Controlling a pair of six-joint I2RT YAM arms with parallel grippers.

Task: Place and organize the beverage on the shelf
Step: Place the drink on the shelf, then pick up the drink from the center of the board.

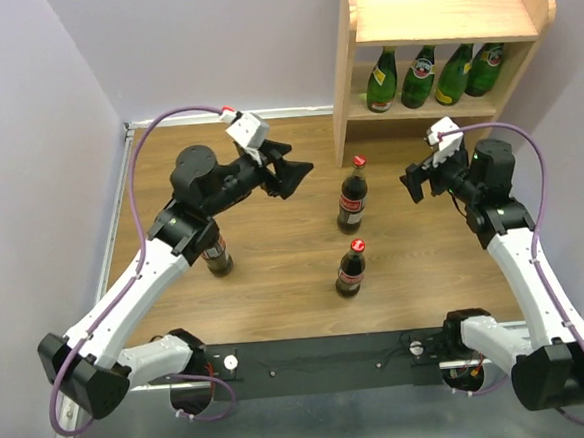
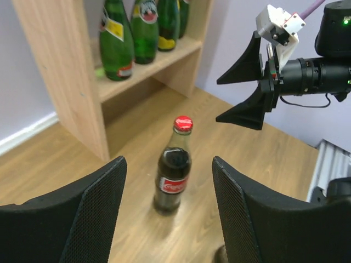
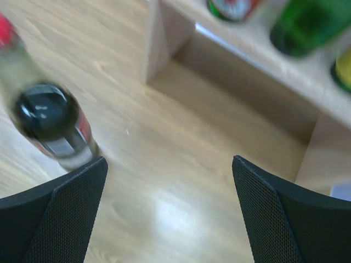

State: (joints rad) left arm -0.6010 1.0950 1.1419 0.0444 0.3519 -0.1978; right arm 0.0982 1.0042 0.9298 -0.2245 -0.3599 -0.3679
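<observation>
We find the left claw [image 1: 297, 174] spread and empty, aimed at the far cola bottle [image 1: 351, 195] close ahead; the right claw [image 1: 415, 185] faces it from the opposite side, likewise spread and empty; four green bottles [image 1: 432, 74] stand on the lower tier of the shelf [image 1: 342, 85]. Risks, in our judgement: both claws converging and colliding; a glancing finger toppling the bottle (tall, narrow); the left arm sweeping the left-hand cola bottle [image 1: 216, 256] beside it.

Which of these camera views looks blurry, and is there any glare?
Right wrist view: the cola bottle and green bottles are smeared, with a pale sheen on the table. Left wrist view: the cola bottle is sharp. Top external view: crisp, evenly lit.
</observation>
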